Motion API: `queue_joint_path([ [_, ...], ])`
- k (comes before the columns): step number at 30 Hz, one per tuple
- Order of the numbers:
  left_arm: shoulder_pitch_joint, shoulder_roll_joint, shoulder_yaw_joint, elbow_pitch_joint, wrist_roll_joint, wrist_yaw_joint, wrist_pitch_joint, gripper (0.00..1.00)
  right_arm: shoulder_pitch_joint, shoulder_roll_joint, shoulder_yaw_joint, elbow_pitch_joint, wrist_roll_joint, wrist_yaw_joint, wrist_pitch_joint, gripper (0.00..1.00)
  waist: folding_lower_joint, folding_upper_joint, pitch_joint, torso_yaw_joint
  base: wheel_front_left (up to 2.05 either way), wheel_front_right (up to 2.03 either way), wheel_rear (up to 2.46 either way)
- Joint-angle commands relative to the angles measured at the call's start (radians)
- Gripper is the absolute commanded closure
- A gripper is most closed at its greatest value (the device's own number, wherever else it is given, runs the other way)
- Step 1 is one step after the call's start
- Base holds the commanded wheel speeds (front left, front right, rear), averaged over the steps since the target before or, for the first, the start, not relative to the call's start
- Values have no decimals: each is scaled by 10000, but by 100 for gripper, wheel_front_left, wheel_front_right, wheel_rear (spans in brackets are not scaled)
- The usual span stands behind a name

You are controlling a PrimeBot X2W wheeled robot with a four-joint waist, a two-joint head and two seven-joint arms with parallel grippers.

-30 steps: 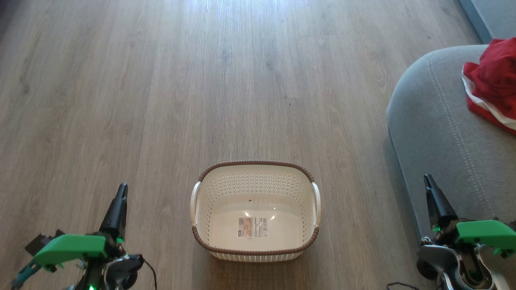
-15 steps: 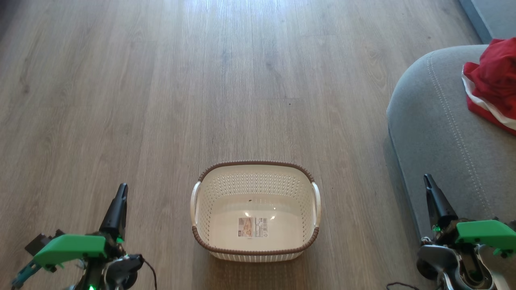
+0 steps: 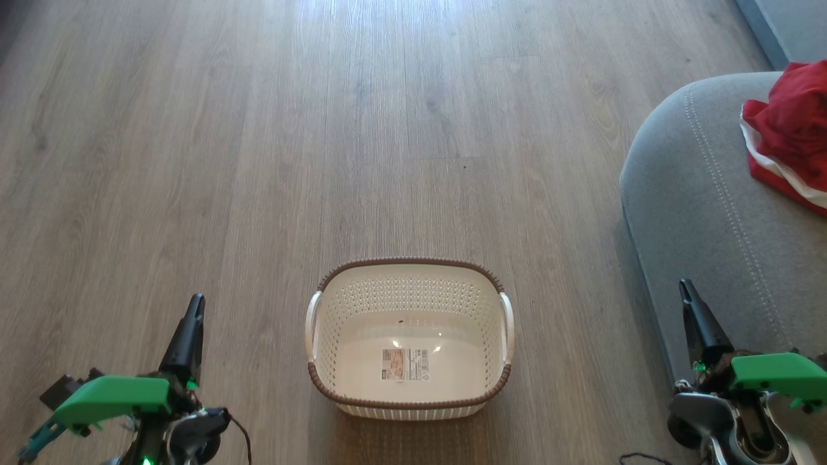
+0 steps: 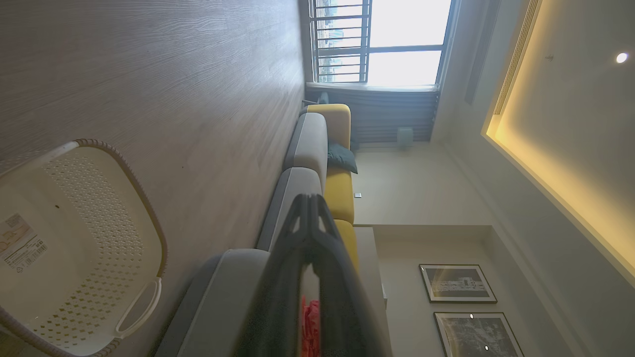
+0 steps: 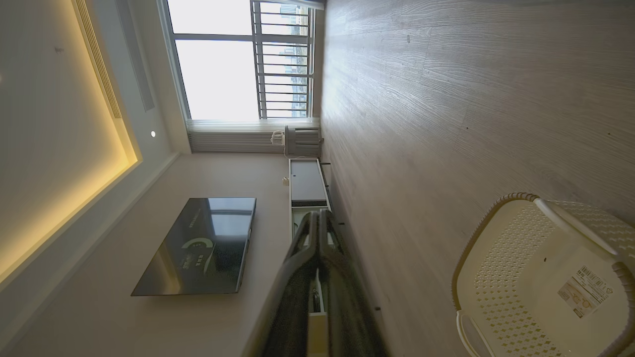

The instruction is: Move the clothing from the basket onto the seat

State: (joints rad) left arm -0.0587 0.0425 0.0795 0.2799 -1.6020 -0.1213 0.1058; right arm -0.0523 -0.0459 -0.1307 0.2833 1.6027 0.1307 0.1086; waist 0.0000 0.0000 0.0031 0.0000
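Jaws pinched shut and empty on the left gripper (image 3: 197,303) lower left and right gripper (image 3: 685,289) lower right, basket (image 3: 407,262) bare at lower centre, clothing (image 3: 791,123) heaped on the seat (image 3: 698,194) at right edge, where a careless right-arm swing could drag it off.

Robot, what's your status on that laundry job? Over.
Both shut, empty: left gripper left of the basket, right gripper by the seat. Inside the basket, nothing; red clothing on the seat. No obstacle seen.
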Motion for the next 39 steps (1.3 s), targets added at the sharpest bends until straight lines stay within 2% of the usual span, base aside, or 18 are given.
queue_joint_path([
  [1, -494, 77, 344, -346, -66, -94, 76, 100, -556, -43, 169, -385, 59, 0, 46, 100, 0, 0, 0, 0, 0, 0, 0],
  [39, -493, 77, 343, -347, -67, -94, 75, 100, -556, -43, 170, -385, 60, 0, 45, 100, 0, 0, 0, 0, 0, 0, 0],
])
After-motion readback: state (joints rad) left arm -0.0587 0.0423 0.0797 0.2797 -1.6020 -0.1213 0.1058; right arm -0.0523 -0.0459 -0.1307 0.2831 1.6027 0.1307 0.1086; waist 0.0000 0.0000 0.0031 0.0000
